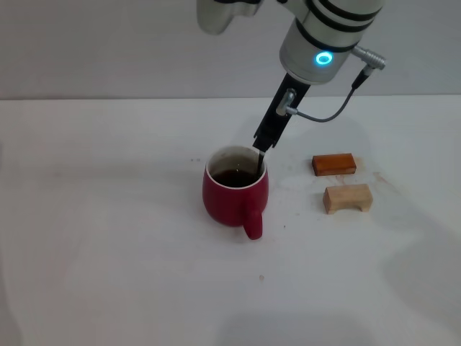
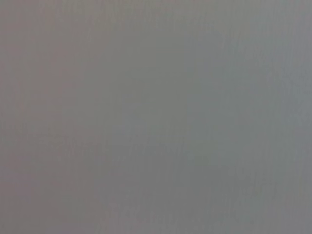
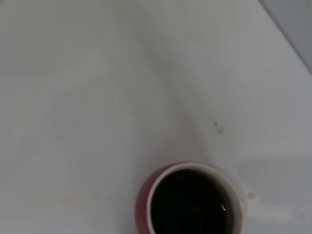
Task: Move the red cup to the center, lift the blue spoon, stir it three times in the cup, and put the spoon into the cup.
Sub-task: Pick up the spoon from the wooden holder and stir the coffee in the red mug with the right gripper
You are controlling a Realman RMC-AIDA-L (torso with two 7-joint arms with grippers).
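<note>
If the right end effector (image 1: pixel 261 148), clamped on the thin spoon (image 1: pixel 259 163), pushes the far rim, the round dark red mug (image 1: pixel 235 196) (full of dark drink) could spill on the white desk (image 1: pixel 108 216).

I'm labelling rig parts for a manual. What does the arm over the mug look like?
The right arm is white and cylindrical with black bands and a glowing blue ring light. A grey cable loops to its slim black right gripper. The left arm is out of view.
</note>
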